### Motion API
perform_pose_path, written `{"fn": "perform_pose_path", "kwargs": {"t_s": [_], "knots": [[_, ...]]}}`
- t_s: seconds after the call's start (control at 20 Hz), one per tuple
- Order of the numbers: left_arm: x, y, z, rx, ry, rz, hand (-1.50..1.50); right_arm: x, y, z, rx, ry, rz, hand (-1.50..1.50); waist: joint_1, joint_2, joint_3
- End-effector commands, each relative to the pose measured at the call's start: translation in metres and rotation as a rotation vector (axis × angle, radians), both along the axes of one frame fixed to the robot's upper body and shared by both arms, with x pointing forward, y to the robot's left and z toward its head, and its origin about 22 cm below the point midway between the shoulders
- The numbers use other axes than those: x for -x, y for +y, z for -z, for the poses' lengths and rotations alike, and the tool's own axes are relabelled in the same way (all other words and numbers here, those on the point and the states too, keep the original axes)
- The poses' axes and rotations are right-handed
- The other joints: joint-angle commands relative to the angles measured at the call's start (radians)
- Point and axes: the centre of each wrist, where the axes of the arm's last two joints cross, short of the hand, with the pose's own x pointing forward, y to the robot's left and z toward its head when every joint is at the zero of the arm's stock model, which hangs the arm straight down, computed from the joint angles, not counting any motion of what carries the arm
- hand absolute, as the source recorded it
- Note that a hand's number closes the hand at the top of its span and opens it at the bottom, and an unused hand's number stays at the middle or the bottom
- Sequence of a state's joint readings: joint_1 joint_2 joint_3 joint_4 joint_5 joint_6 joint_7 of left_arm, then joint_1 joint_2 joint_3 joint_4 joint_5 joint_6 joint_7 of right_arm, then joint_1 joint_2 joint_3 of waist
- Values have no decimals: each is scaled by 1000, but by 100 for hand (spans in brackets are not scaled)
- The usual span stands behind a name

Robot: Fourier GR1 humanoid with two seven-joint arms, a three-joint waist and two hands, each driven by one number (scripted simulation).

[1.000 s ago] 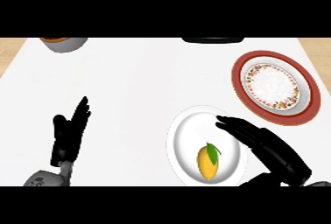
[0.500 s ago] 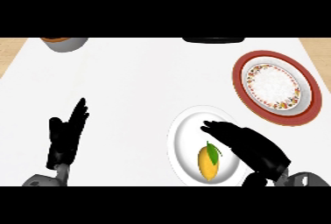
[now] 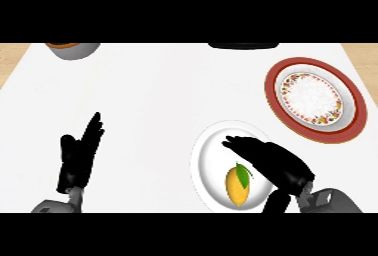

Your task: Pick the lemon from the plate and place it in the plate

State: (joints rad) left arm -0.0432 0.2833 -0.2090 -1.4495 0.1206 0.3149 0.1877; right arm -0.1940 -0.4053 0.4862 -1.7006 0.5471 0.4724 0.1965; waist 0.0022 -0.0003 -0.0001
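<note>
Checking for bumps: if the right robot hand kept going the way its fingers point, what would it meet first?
The right robot hand points up-left over the white plate. It would cross that plate's far rim, then bare counter; the lemon lies beside it, not ahead. Height is unclear.

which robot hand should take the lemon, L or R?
Right. The right robot hand hovers open over the white plate, right beside the lemon. The left robot hand rests open far across the counter.

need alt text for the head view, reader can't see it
The right hand hovers open over a white plate holding a lemon. A red-rimmed patterned plate sits further back right; the left hand rests open at left.
</note>
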Motion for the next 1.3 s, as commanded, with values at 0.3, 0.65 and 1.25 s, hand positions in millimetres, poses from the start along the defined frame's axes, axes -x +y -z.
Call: {"fn": "perform_pose_path", "kwargs": {"t_s": [0.3,0.65,1.25], "knots": [[6,0,-19,20,7,-7,0,1,-5,18,18,39,-17,-150,1,-1,0],[3,7,-19,7,14,-6,0,-1,8,40,32,41,-27,-150,1,0,0],[-7,-5,-1,-6,3,-13,0,-11,0,45,35,-130,-68,150,-1,0,0]]}}
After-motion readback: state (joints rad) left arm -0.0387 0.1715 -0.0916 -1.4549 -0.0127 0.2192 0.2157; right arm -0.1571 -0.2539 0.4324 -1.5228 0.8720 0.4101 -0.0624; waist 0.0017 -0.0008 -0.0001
